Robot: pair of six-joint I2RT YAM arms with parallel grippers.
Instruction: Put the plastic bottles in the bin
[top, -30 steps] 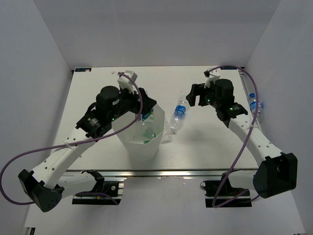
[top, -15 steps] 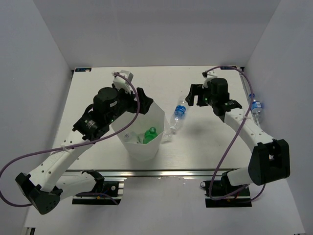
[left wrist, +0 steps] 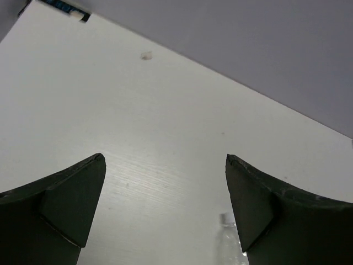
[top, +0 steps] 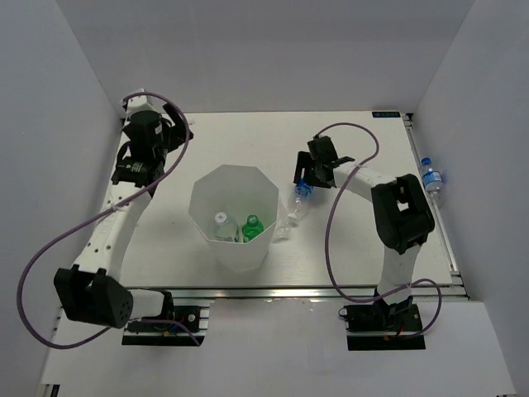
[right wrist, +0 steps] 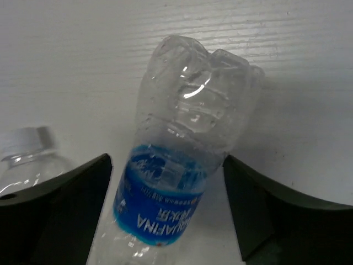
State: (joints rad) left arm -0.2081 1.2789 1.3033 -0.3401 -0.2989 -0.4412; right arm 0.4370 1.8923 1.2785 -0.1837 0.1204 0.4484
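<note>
R claw [right wrist: 165, 171] spread wide, straddling clear blue-label plastic bottle [right wrist: 182, 138] lying on white worktop [right wrist: 66, 66] near white translucent octagonal bin [top: 234, 168]. Risk: thin slick wall squirts out on squeeze, or finger nudges 2nd clear white-capped bottle [right wrist: 25, 152]. L claw [left wrist: 165, 165] released, empty

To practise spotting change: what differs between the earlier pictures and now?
The left gripper swung from above the bin to the far left, open, the green bottle left inside. The right gripper dropped to straddle the blue-labelled bottle, open. Bin and the bottle at the right edge stayed.
</note>
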